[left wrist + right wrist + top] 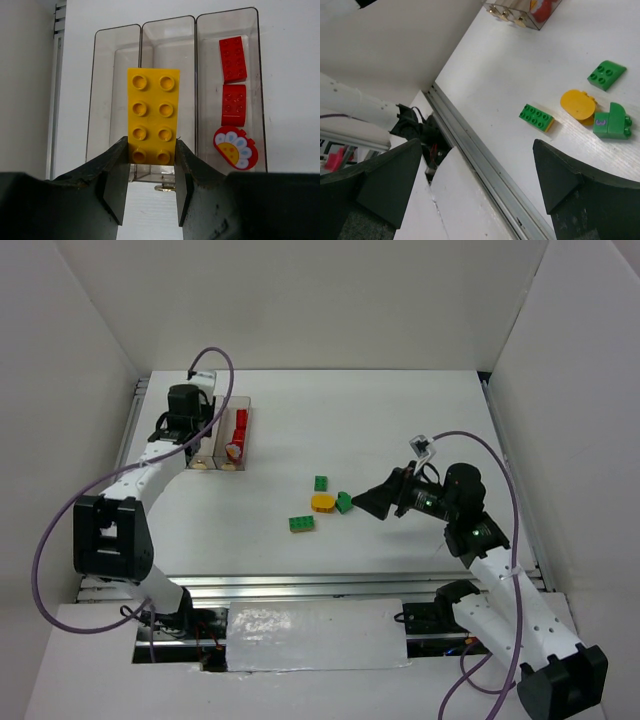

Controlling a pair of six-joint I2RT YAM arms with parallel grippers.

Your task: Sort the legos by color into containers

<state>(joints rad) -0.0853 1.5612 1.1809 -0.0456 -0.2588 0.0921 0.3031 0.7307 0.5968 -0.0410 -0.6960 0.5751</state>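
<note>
Legos [321, 503] are seen loose on the surface [420, 420] from the top, right gripper [360, 502] just beside. Left wrist: yellow brick [152, 116] is clamped in the fingers [112, 185] over the containers [167, 22], reds [233, 59] binned already; dropping it into a red-free bin is called for. Right wrist: fingers [385, 180] spread wide, nothing held.

White table [400, 420], white walls [300, 300], metal rail [300, 585]
</note>
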